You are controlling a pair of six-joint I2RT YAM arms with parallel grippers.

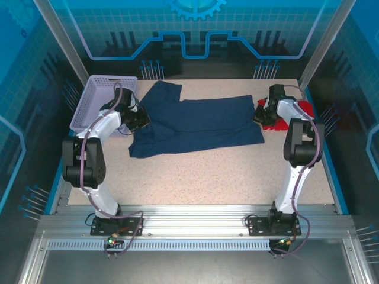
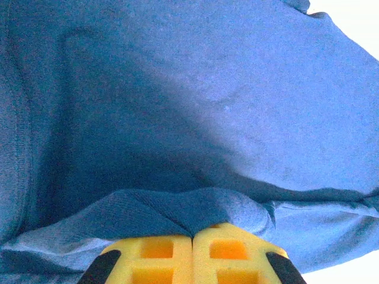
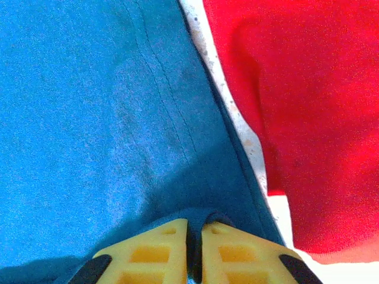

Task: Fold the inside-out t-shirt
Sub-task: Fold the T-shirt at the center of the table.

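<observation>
Top external: basket (image 1: 83,109) near t-shirt (image 1: 201,121), which left fingers (image 2: 157,255) and right fingers (image 3: 155,254) clamp.

A purple basket (image 1: 111,78) sits at the far left of the speckled table (image 1: 207,177). A bright red cloth (image 3: 314,118) lies flat on the table at the far right

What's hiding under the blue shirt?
The tan table shows around the blue shirt, so it lies on that. The left claw and right claw each pinch an edge fold. Anything else beneath is covered by cloth.
</observation>
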